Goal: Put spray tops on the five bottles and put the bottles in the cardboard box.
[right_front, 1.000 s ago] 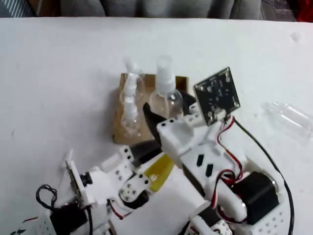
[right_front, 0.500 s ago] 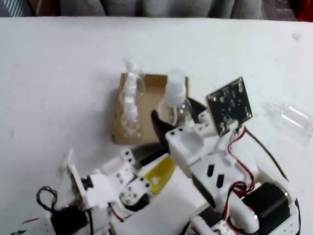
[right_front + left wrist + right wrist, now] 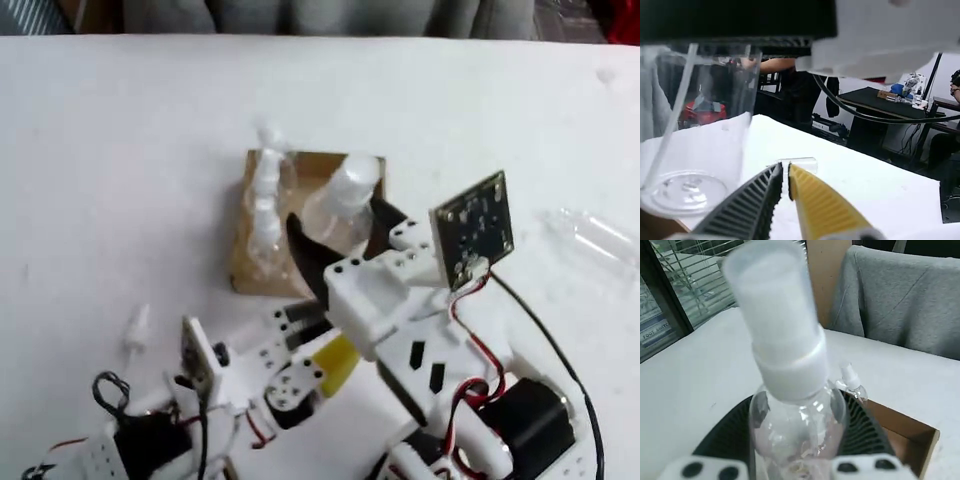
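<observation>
- The right claw [image 3: 345,230] has slid a bit to the left since half a second ago. The held bottle [image 3: 338,205] now leans over the cardboard box [image 3: 312,172].
- A second ago the held bottle stood straight up, farther back over the box.
- The left arm has turned and moved toward the middle. A loose spray top [image 3: 135,325] on the table now sits apart from it.
- The clear bottles [image 3: 265,215] on the left side of the box have stayed put. So has the lone bottle [image 3: 595,238] lying far off to the right.
- The clear bottles in the box blur together, so I cannot count them.
- The right arm covers the near right corner of the box.
- In the right wrist view, the bottom of the held bottle [image 3: 797,435] is cut off.
- The right claw [image 3: 797,450] is closed around the held bottle, with one black finger on each side. The white spray top [image 3: 777,325] is on it.
- The left claw [image 3: 785,167] is closed to a thin slit and holds nothing. It is just beside the bottom of the held bottle [image 3: 687,190].
</observation>
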